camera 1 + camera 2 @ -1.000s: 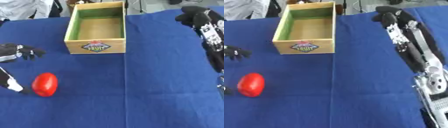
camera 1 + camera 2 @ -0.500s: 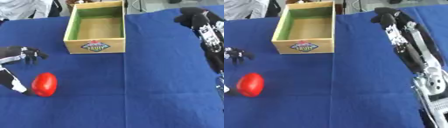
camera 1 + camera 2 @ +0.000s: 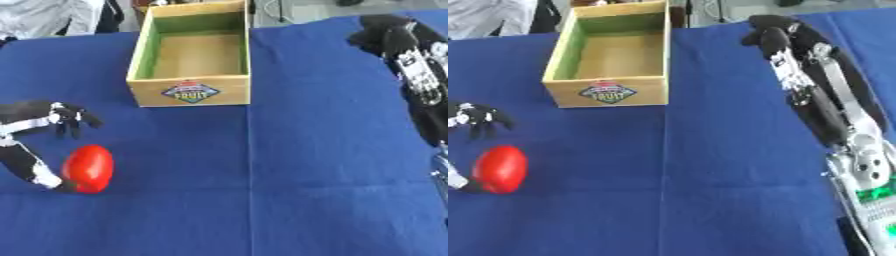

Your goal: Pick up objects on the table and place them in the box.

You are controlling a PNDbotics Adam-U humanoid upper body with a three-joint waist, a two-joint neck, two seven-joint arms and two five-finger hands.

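The left hand (image 3: 54, 116), fingers spread and empty, has moved in from the table's edge and hovers just at 11 o'clock of the red object (image 3: 87, 168). The wooden box (image 3: 189, 95) stands at 1 o'clock. The right hand (image 3: 773, 31), curled and empty, stays raised.

**Black limbs, silver joints**

The left hand (image 3: 54, 114) is black with small white patches across the knuckles; its thumb is black with a white band. The right hand (image 3: 773, 31) is black too. Down its forearm runs silver metalwork, ending in a pale grey joint housing with a green patch below.
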